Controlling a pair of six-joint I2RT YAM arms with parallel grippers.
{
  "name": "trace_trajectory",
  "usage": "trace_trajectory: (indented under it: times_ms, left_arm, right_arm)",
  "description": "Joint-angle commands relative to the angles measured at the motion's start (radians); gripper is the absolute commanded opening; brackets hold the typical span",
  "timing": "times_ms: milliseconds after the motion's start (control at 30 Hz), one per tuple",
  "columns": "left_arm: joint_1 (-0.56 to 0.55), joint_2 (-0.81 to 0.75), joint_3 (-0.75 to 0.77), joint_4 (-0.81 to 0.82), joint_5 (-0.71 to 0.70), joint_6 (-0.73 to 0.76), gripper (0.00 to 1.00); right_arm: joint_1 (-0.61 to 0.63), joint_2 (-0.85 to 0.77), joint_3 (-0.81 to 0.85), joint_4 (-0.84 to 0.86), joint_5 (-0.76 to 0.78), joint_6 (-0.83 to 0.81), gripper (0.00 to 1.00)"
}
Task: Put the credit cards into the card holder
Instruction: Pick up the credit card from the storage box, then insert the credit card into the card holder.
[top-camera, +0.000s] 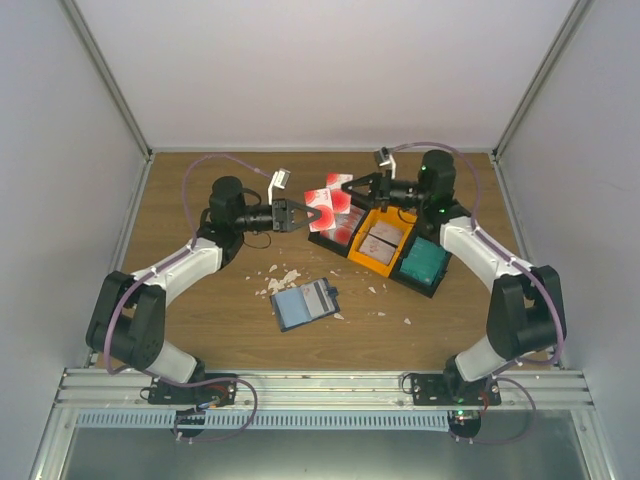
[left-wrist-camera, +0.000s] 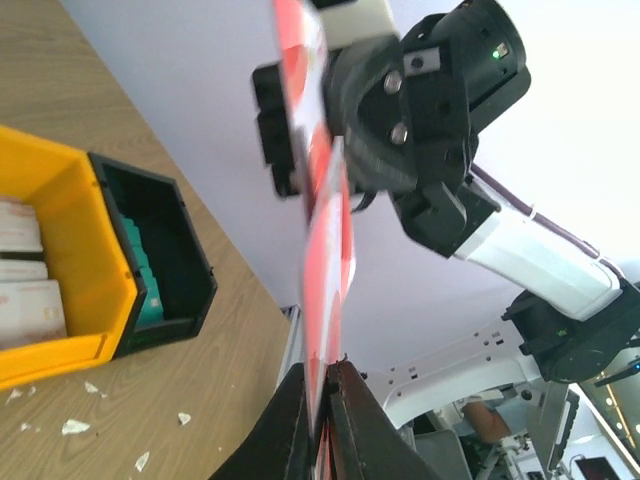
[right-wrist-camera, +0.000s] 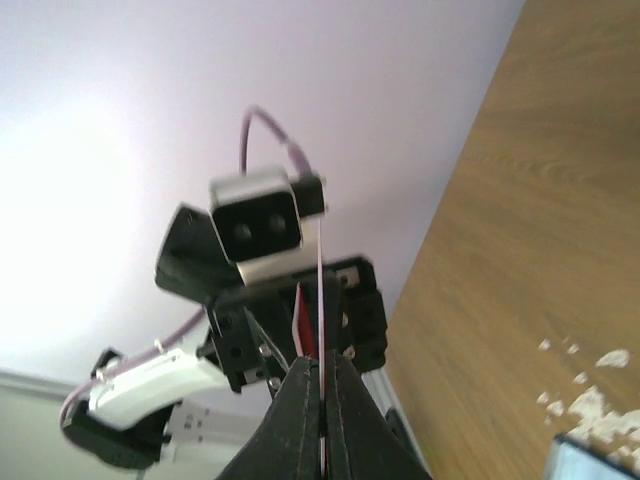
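The card holder (top-camera: 305, 304) lies open on the table, blue-grey slotted inside up; its corner also shows in the right wrist view (right-wrist-camera: 598, 460). My left gripper (top-camera: 312, 214) is shut on a red-and-white credit card (top-camera: 324, 206), held in the air and seen edge-on in the left wrist view (left-wrist-camera: 328, 250), between its fingers (left-wrist-camera: 322, 375). My right gripper (top-camera: 353, 190) faces it at close range and is shut on another thin card (top-camera: 340, 186), seen edge-on in the right wrist view (right-wrist-camera: 320, 290). The two cards overlap between the grippers. More pale cards (top-camera: 378, 238) lie in the orange tray.
A row of tray boxes stands under the grippers: a black one (top-camera: 322, 237), an orange one (top-camera: 362, 262) and a black one with teal contents (top-camera: 424, 262). Torn white scraps (top-camera: 281, 278) lie on the wood near the holder. Grey walls close in on three sides.
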Motion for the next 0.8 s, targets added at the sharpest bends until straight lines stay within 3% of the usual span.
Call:
trace_trajectory:
  times_ms: [0, 267, 433, 567, 767]
  left_arm:
    - [0.021, 0.016, -0.041, 0.022, 0.04, -0.025, 0.06]
    - [0.047, -0.026, -0.077, -0.055, -0.01, 0.031, 0.0]
    - [0.052, -0.141, -0.089, -0.428, -0.292, 0.249, 0.0]
    - [0.053, -0.257, -0.166, -0.621, -0.57, 0.29, 0.0]
    - [0.058, -0.386, -0.281, -0.743, -0.671, 0.254, 0.0]
  right_arm:
    - [-0.069, -0.006, 0.041, 0.014, 0.049, 0.028, 0.01]
    - [-0.133, -0.052, 0.09, -0.191, 0.154, -0.172, 0.0]
    - [-0.128, -0.077, 0.123, -0.437, 0.23, -0.448, 0.01]
    - [-0.059, -0.076, 0.093, -0.58, 0.296, -0.607, 0.01]
    - [0.112, 0.001, 0.043, -0.635, 0.332, -0.666, 0.01]
